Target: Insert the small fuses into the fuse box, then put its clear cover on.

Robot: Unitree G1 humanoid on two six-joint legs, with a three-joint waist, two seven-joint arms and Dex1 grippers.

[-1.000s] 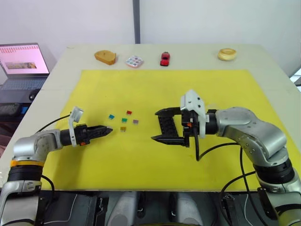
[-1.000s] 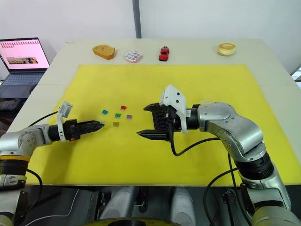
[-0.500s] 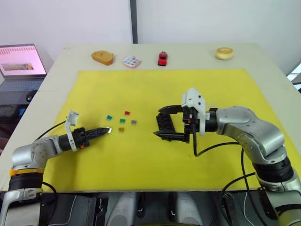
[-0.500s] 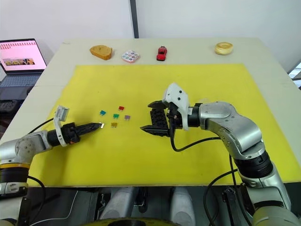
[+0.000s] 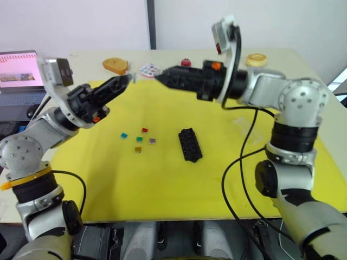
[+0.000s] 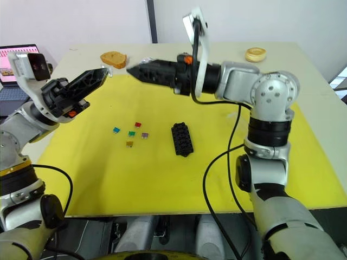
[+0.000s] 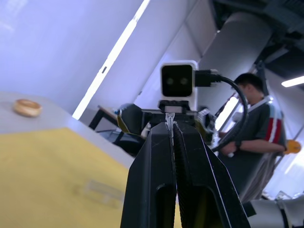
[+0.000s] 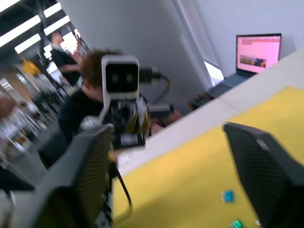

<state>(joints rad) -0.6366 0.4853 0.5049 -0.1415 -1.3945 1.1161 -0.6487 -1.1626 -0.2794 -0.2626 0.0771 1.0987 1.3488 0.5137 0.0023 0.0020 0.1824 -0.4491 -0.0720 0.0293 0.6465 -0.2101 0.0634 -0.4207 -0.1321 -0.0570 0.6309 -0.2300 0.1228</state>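
Left gripper [image 5: 126, 80] clamped on a grey fuse [image 7: 169, 122], right gripper [image 8: 166, 156] jaws apart, both raised above fuse box [image 5: 190, 144] on mat; blades should descend square into a slot.

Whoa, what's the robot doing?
Both robot arms are up in the air over the yellow mat. The left hand is pinched shut on what looks like one tiny pale fuse. The right hand is open and holds nothing. The black fuse box lies on the mat, with five coloured fuses loose beside it.
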